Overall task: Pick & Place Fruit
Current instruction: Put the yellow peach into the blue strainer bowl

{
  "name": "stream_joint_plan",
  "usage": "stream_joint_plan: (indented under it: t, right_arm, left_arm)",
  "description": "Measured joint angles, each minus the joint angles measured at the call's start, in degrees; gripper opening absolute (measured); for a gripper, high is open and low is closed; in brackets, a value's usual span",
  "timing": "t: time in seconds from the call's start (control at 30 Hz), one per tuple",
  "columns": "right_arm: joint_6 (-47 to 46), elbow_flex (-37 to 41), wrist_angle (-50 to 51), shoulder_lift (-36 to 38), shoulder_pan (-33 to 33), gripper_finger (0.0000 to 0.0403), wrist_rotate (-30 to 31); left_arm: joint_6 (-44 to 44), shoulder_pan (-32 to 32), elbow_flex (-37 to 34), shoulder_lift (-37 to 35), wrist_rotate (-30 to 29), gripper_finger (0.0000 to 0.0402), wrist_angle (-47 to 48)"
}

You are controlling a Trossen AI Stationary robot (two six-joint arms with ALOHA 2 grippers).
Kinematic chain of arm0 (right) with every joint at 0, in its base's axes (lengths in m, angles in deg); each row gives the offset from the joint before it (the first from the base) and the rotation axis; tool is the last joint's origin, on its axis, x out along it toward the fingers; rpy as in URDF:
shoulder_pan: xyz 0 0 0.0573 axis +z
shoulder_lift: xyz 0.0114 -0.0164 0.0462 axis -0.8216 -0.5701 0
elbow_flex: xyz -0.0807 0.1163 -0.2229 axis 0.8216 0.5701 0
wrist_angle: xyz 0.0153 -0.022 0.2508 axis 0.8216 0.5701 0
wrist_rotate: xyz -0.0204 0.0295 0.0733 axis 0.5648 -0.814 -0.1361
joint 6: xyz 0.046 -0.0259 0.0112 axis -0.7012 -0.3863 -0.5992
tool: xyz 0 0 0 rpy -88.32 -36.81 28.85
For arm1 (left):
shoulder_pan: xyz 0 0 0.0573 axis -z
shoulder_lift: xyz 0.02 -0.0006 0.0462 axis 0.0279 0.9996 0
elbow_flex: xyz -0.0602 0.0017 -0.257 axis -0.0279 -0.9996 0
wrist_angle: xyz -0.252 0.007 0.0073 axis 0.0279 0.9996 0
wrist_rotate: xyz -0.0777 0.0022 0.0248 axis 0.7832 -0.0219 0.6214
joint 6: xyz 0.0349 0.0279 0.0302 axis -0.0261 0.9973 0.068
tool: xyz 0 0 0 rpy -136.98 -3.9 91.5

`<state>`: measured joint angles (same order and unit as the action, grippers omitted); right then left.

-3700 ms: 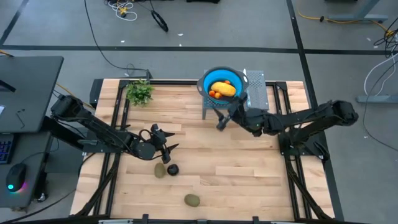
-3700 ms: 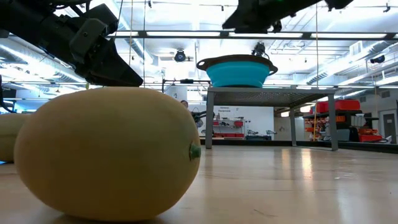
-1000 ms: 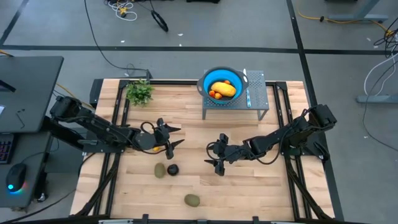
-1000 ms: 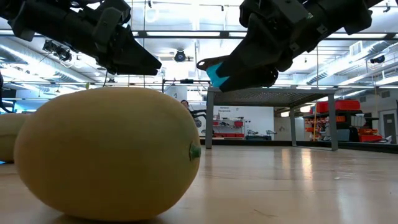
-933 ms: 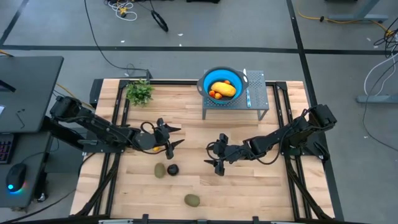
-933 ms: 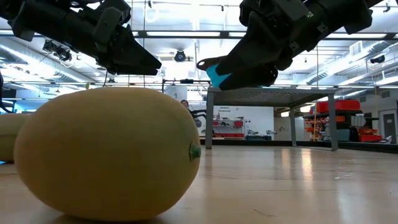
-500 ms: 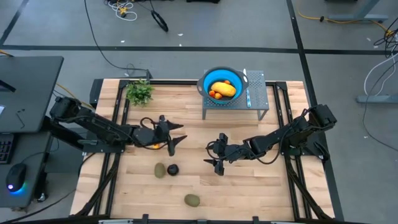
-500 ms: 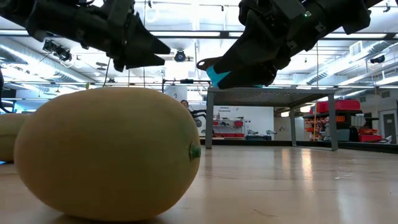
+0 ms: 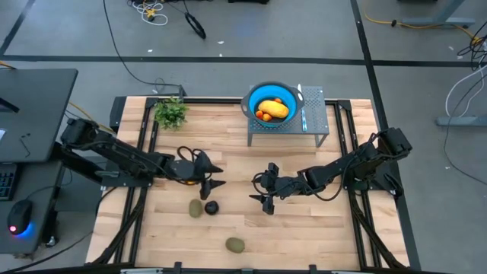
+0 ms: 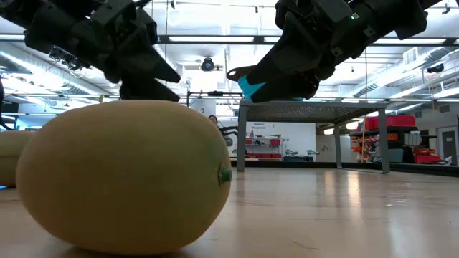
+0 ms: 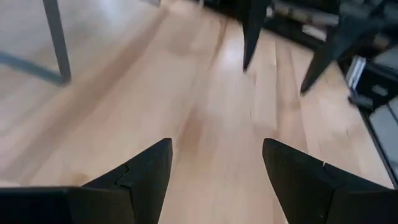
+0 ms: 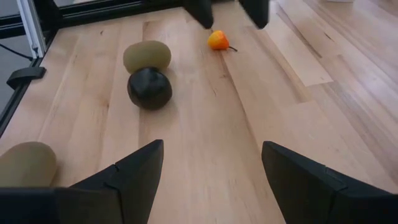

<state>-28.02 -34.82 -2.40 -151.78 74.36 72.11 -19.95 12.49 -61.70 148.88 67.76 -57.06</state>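
While hovering with fingers released, left gripper (image 9: pixel 214 176) sitting nearer, small orange fruit (image 12: pixel 218 40) lying at its nine o'clock.

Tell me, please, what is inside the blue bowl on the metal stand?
Inside the blue bowl lie an elongated yellow-orange fruit and small orange-red fruits. Anything under the long fruit is covered and cannot be seen.

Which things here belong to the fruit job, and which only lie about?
For the job:
- small orange toy fruit on the table
- blackish round toy fruit
- two olive-green oval toy fruits
- yellow-orange fruit in the blue bowl

Lying about:
- leafy green plant sprig
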Motion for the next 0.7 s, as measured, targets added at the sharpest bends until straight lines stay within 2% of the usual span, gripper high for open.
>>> stream_joint_plan:
  t: [0.17,0.33,0.5,0.7]
  right_arm:
    - [0.01,0.00,0.05,0.00,0.00,0.0282,0.00]
    - [-0.01,0.02,0.04,0.00,0.00,0.0282,0.00]
    - [-0.01,0.03,0.03,0.00,0.00,0.0282,-0.03]
    - [0.01,0.02,0.04,0.00,0.00,0.0282,-0.02]
  left_arm:
    - [-4.43,0.14,4.10,-1.42,2.83,0.0258,15.89]
    - [-8.99,0.77,8.04,-1.47,1.73,0.0258,30.66]
    - [-14.14,0.87,9.69,-1.49,3.14,0.0258,39.61]
    - [-21.59,1.33,9.97,-1.49,9.26,0.0258,48.16]
